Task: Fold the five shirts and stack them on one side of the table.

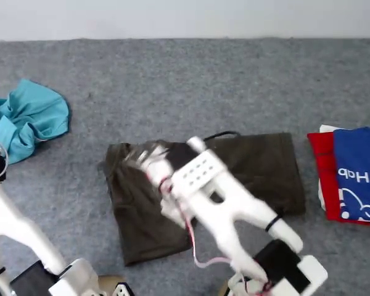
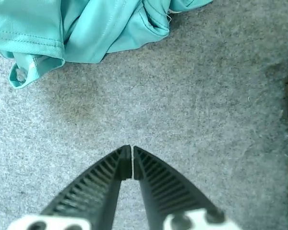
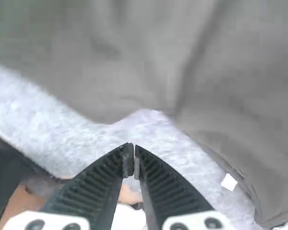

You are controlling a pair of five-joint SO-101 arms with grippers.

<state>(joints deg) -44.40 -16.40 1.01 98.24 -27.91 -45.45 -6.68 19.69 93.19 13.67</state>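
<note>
Right gripper, pressed together and empty, hangs over a half-folded dark olive shirt mid-table; left gripper, also closed, near a crumpled teal shirt. Folded red shirt and blue shirt already stacked aside.

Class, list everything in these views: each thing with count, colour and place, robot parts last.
teal shirt: one, teal, crumpled at the high view's left.
dark shirt: one, olive-brown, mid-table under an arm.
blue shirt: one, blue, folded atop the right-hand stack.
red shirt: one, red, folded beneath the blue.
table: one, grey covering.
left gripper: one, black, shut, over bare table.
right gripper: one, black, shut, by the dark shirt's edge.
</note>
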